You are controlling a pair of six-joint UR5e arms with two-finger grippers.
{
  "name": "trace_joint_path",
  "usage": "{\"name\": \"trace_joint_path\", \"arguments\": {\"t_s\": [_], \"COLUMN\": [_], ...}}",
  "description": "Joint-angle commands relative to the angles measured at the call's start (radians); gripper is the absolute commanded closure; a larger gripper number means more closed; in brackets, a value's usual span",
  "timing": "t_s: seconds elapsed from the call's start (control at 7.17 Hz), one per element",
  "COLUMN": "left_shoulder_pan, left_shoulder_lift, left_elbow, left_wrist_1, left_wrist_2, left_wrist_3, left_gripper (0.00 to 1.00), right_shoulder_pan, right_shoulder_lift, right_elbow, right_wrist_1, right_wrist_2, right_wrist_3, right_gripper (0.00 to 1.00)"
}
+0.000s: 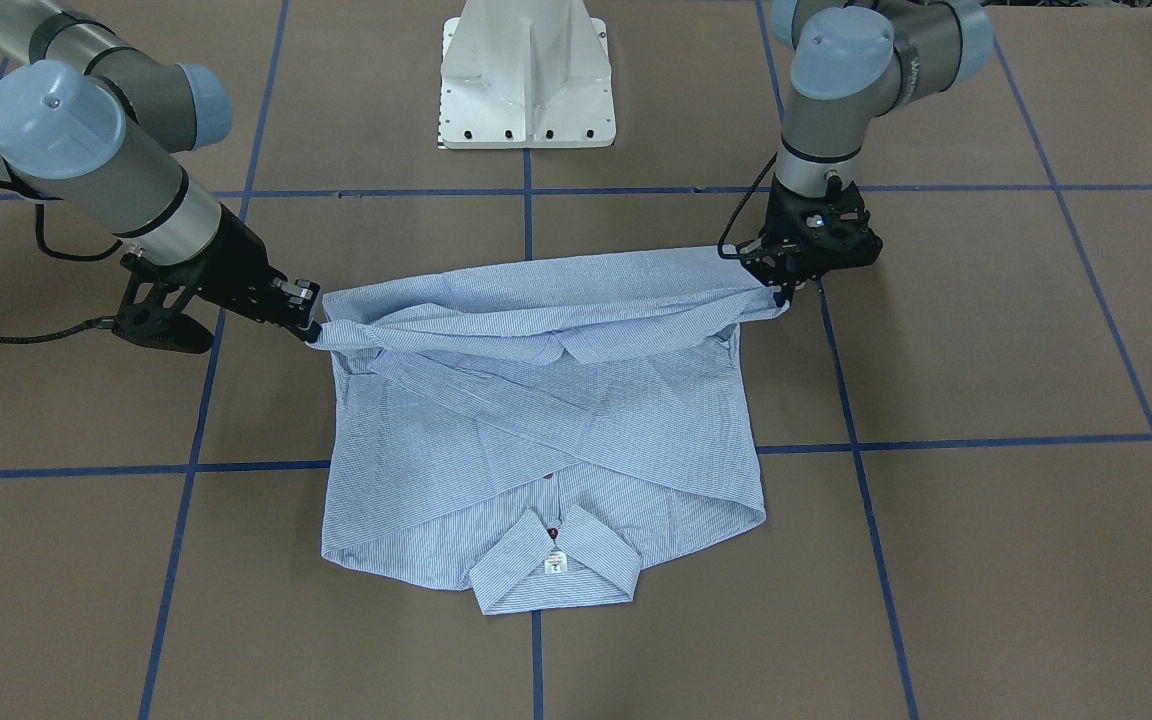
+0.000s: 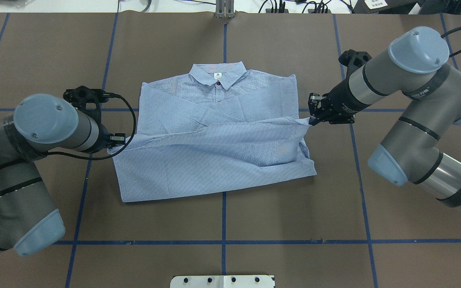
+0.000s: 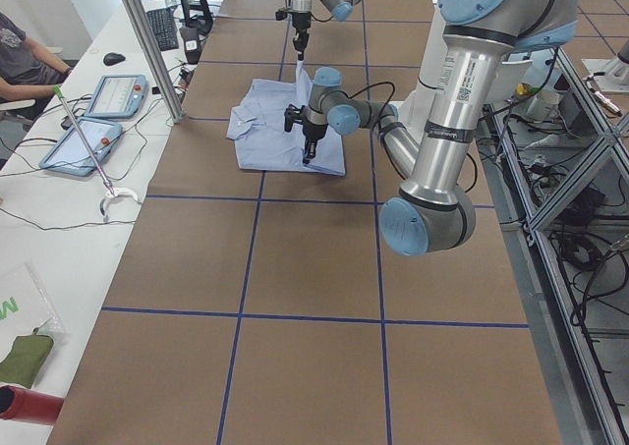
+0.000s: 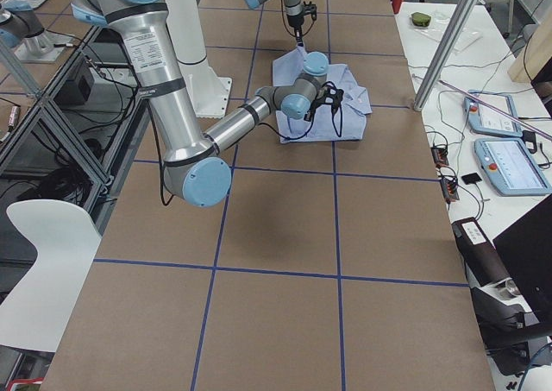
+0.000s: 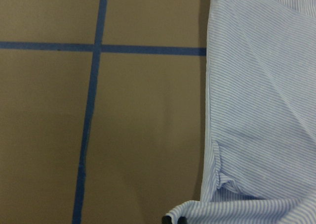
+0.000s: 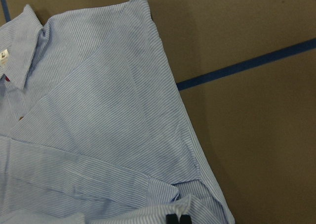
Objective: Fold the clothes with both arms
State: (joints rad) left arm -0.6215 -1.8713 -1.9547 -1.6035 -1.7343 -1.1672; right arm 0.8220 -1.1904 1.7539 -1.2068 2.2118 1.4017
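The light blue striped shirt (image 2: 214, 152) lies front-up on the brown table, its collar (image 2: 217, 76) toward the far edge and its sleeves crossed over the chest. The hem edge is lifted off the table and stretched between both grippers over the shirt's middle. My left gripper (image 2: 113, 145) is shut on the hem's left corner, and my right gripper (image 2: 312, 120) is shut on the right corner. In the front-facing view the left gripper (image 1: 784, 293) is on the right and the right gripper (image 1: 312, 326) on the left. Each wrist view shows cloth bunched at the fingertips (image 5: 173, 219) (image 6: 177, 218).
The white pedestal base (image 1: 528, 80) stands behind the shirt on the robot's side. Blue tape lines (image 2: 223, 216) grid the table. A side bench with tablets (image 3: 98, 96) and an aluminium post (image 3: 147, 42) border the far edge, where a person sits.
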Motion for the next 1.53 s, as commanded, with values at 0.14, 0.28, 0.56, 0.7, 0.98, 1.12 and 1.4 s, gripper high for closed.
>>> {"name": "trace_joint_path", "arguments": {"t_s": [0.14,0.28,0.56,0.7,0.98,1.12,1.4], "left_shoulder_pan": [-0.053,-0.059,-0.085,-0.110,-0.153,-0.152,-0.156], "left_shoulder_lift": [-0.064,-0.098,-0.149,-0.149,-0.201,-0.224,-0.241], "left_elbow": [0.054,0.083,0.135,0.140,0.247,0.319,0.370], "left_wrist_1": [-0.024,-0.024,-0.026,-0.029,-0.089,-0.164,-0.197], "left_wrist_2": [-0.004,-0.014,-0.014,-0.016,-0.016,-0.014,-0.014], "left_wrist_3": [0.032,0.032,0.032,0.041,0.089,0.089,0.089], "left_gripper": [1.00,1.00,1.00,1.00,1.00,1.00,1.00], "right_shoulder_pan": [0.035,0.040,0.063,0.077,0.089,0.089,0.095], "right_shoulder_lift": [0.096,0.112,0.130,0.134,0.196,0.233,0.278], "right_elbow": [-0.108,-0.134,-0.172,-0.192,-0.272,-0.313,-0.378], "right_wrist_1": [0.000,0.001,0.003,0.003,0.003,0.006,0.007], "right_wrist_2": [0.002,0.002,0.002,0.003,0.003,0.003,0.003], "right_wrist_3": [-0.023,-0.035,-0.061,-0.078,-0.079,-0.082,-0.086], "right_gripper": [1.00,1.00,1.00,1.00,1.00,1.00,1.00]}}
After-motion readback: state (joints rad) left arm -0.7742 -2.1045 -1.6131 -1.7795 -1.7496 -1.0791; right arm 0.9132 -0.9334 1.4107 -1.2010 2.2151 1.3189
